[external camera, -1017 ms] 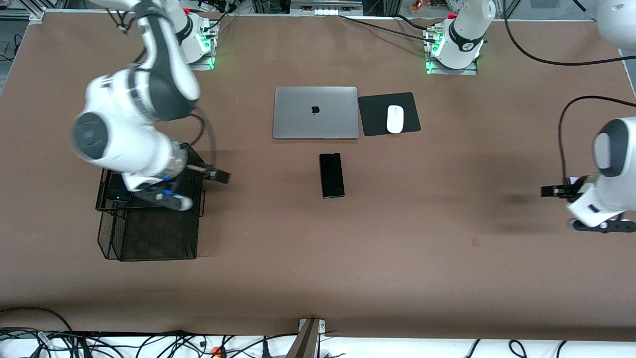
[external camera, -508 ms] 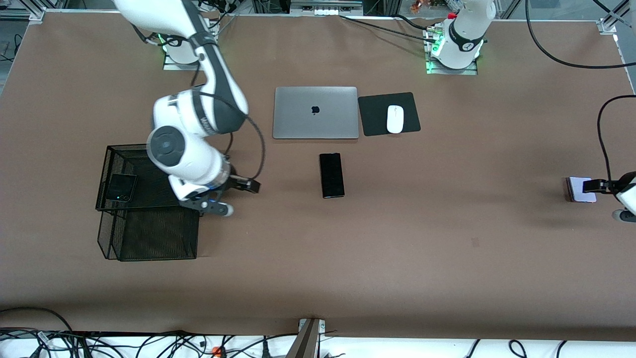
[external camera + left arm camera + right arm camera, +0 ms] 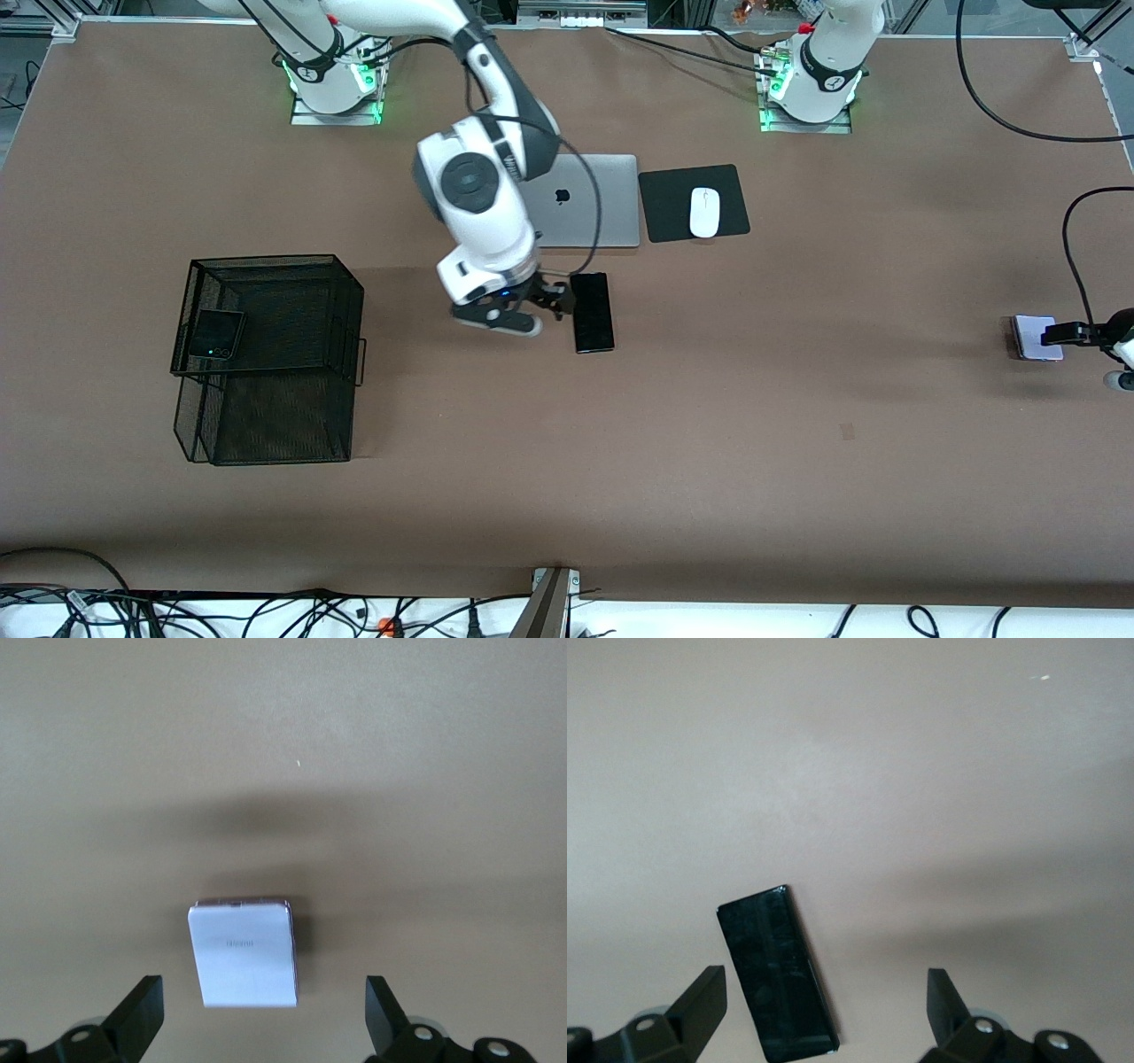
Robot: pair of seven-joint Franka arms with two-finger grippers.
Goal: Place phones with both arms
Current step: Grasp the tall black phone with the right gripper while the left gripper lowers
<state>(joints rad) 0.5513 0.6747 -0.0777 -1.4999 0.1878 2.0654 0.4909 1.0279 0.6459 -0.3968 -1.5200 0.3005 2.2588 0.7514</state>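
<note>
Right gripper [image 3: 556,301] hangs over the table beside the slim black phone [image 3: 592,312], at its 9 o'clock in the front view; fingers spread wide, holding nothing. Left gripper [image 3: 1063,334] is over the lavender phone [image 3: 1035,338] at the left arm's end, likewise wide open and empty. Small black phone [image 3: 215,334] lies in the mesh basket [image 3: 266,359].

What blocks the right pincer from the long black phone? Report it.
Nothing visible does. The right pincer, open, hangs right beside the long black phone, which lies flat on bare table. The laptop sits farther from the front camera, clear of the phone.
</note>
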